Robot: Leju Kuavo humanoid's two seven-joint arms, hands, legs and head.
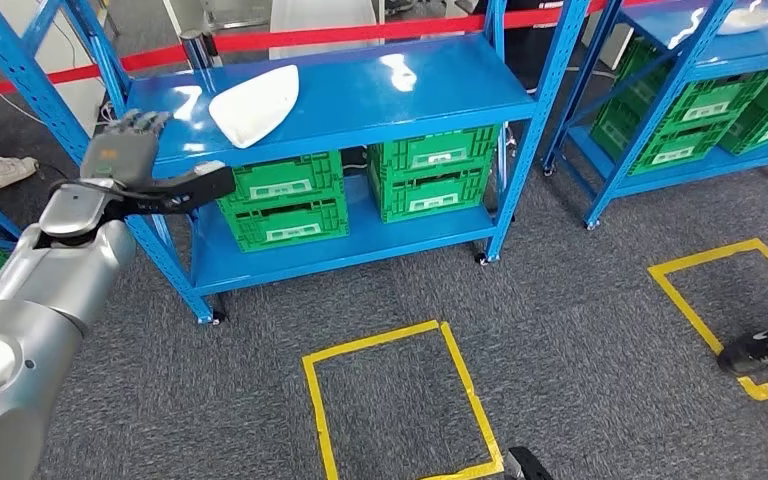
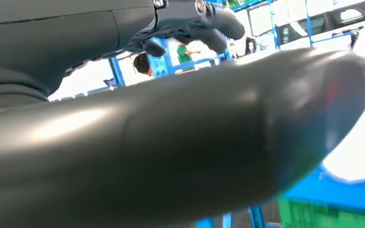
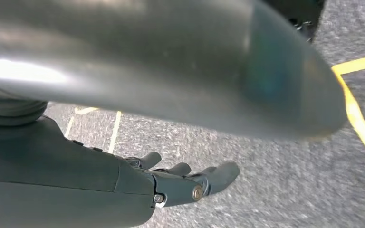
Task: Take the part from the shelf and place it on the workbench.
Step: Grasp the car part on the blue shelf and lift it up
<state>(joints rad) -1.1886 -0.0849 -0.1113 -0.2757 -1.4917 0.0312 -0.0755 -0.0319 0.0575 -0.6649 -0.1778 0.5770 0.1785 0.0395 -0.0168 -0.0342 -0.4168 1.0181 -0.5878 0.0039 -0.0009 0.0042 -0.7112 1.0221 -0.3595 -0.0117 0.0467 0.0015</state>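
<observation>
A flat white part (image 1: 254, 103) lies on the top board of the blue shelf (image 1: 390, 90), toward its left side. My left hand (image 1: 145, 165) is raised at the shelf's left front corner, short of the part, with its fingers spread, its thumb stretched toward the shelf, and nothing in it. In the left wrist view the thick thumb (image 2: 180, 142) fills the frame, with the white part (image 2: 361, 152) blurred beyond it. My right hand (image 3: 180, 183) hangs over the grey carpet, fingers apart and empty.
Green crates (image 1: 360, 190) fill the shelf's lower levels. A second blue shelf (image 1: 705, 80) with crates stands to the right. Yellow tape squares (image 1: 400, 400) mark the carpet. A red barrier tape (image 1: 290, 40) runs behind. People's shoes (image 1: 760, 350) show at the right and left edges.
</observation>
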